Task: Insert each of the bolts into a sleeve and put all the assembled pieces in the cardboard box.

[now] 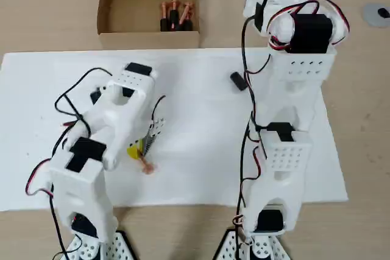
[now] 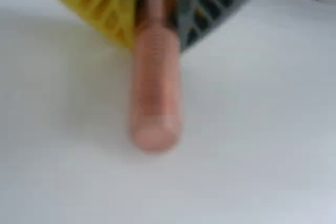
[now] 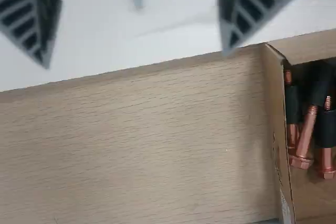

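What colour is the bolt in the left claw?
The bolt is copper-pink, clearest in the left wrist view.

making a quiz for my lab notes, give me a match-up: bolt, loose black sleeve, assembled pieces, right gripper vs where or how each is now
1 bolt
2 loose black sleeve
3 assembled pieces
4 right gripper

a inside the cardboard box
b open
c clamped in the left gripper
d lying free on the white sheet

Pairs: 1-c, 2-d, 3-a, 4-b
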`<state>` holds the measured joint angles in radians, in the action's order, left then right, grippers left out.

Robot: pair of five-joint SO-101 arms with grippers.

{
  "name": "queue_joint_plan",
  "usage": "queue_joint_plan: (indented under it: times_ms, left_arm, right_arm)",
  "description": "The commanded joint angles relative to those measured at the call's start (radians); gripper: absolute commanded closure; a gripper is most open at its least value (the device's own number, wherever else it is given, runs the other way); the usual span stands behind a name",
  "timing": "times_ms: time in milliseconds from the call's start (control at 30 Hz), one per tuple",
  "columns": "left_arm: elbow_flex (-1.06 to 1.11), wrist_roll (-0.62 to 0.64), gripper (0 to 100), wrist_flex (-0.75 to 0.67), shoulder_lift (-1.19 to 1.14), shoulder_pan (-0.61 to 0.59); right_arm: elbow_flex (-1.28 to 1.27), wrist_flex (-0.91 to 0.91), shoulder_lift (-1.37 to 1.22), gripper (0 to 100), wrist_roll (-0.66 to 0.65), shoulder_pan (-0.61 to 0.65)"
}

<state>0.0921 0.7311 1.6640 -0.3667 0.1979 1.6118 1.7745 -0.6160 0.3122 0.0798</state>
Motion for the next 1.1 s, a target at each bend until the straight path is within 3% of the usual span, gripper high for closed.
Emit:
queue_joint_plan:
  times_ms: [0,367,533,733,900,967,1067]
  left_arm:
    - [-0.152,-0.081,99,0.087,0.143,-0.003]
    - [-0.265,-0.540,99,0.089,0.522,-0.040]
    - [-0.213,-0.868,99,0.087,0.461,-0.094]
    - [-0.204,-0.891,99,0.052,0.338,-0.241]
    - [-0.204,-1.145,86,0.044,0.291,-0.272]
    - [-0.218,-1.126,83,0.011,0.291,-0.270]
    - [-0.256,-0.862,84,-0.041,0.286,-0.276]
  right_arm:
    - [0.047,0.011,0.059,74.9,0.006,-0.019]
    - [0.044,0.009,0.059,74.9,0.009,-0.018]
    - [0.044,0.008,0.058,74.9,0.011,-0.013]
    - [0.044,0.012,0.058,74.9,0.011,-0.016]
    - [0.044,0.012,0.058,74.9,0.011,-0.016]
    - [0.044,0.012,0.058,74.9,0.011,-0.015]
    - [0.042,0.012,0.058,74.9,0.011,-0.015]
